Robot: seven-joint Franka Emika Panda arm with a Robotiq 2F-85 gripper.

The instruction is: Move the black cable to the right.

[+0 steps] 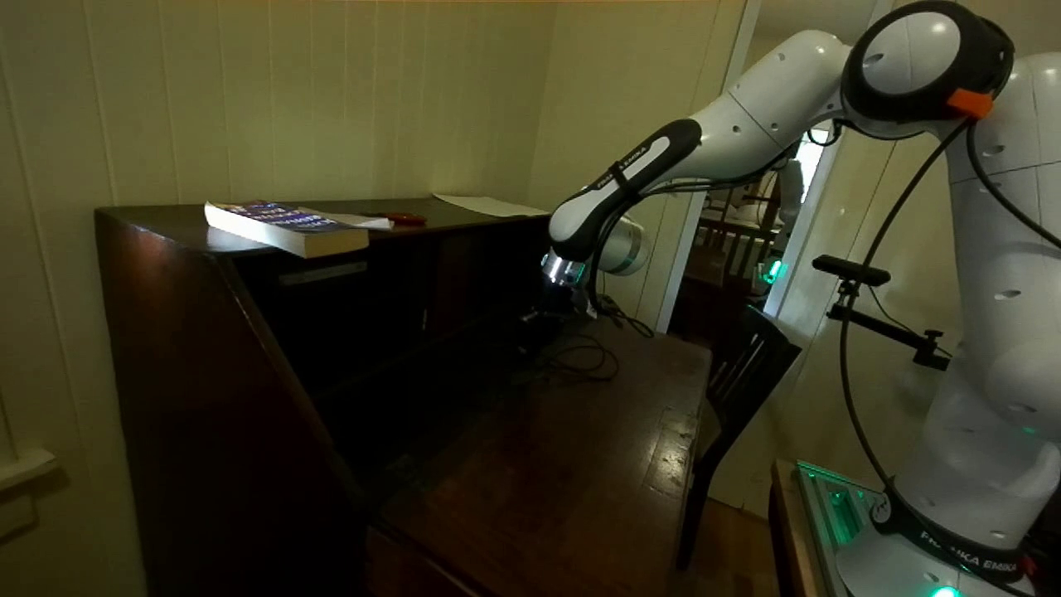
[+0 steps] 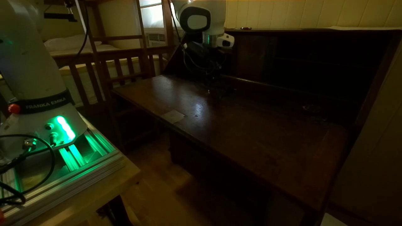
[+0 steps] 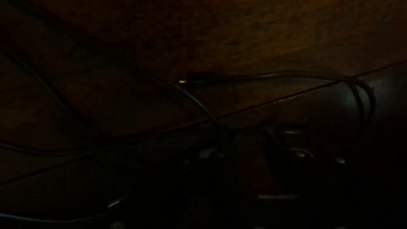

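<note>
1. Low over a dark brown wooden counter [image 1: 597, 464], a dark metal two-jawed gripper [image 3: 244, 130] hangs from a white-and-black robot arm [image 1: 746, 116]; in the gloom, it stands at least partly open, though whether its jaws are moving cannot be told
2. A thin, flexible black cable [image 3: 200, 104] runs up to the gripper, contact unclear, its loose loops [image 1: 614, 368] just beside it in an exterior view, a dark metal-tipped plug [image 3: 182, 81] just beyond
3. Taking hold of the cable appears to be the step in hand
4. The next move likely calls for a sure pinch, then a gentle drag to the right, loops trailing
</note>
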